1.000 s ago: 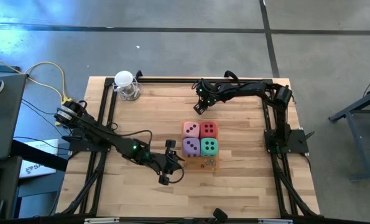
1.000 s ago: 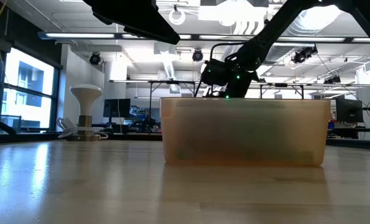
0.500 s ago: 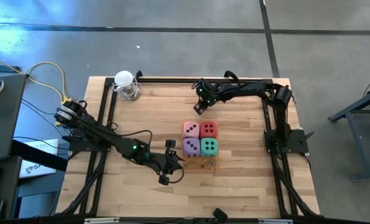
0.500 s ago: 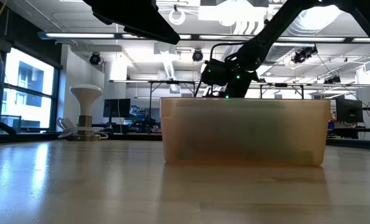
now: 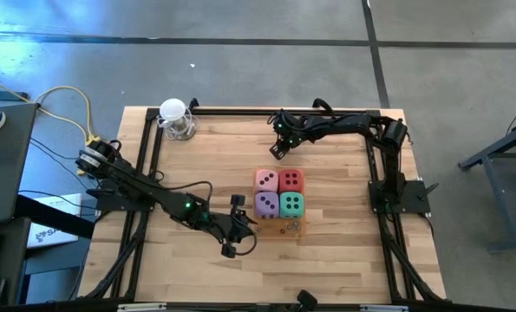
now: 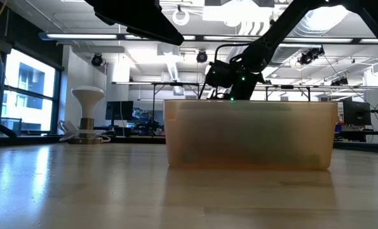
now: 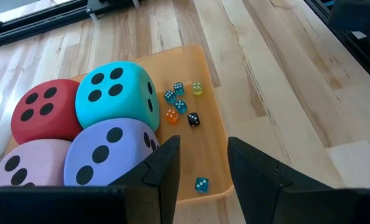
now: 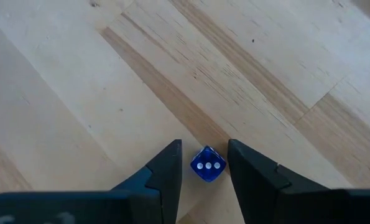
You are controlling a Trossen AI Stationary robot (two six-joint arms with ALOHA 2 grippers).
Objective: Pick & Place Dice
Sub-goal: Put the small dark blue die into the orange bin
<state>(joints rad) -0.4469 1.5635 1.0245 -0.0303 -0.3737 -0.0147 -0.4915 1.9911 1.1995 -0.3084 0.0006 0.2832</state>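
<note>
Four big soft dice, pink (image 5: 266, 179), red (image 5: 290, 179), lilac (image 5: 266, 204) and teal (image 5: 291, 204), sit packed in a square in the orange tray (image 5: 289, 230) at mid-table. Several tiny dice (image 7: 181, 104) lie on the tray's floor beside them. My left gripper (image 7: 203, 168) hovers open over the tray's near left corner, nothing between its fingers. My right gripper (image 8: 204, 165) is at the table's far side (image 5: 277, 152), pointing steeply down and open. A small blue die (image 8: 208, 165), three pips up, lies on the wood between its fingers, with a gap showing on one side.
A white round object (image 5: 176, 118) stands at the table's far left corner. Black frame rails (image 5: 150, 147) run along the table's left, far and right sides. In the low view the tray's wall (image 6: 249, 133) blocks the sight of the dice.
</note>
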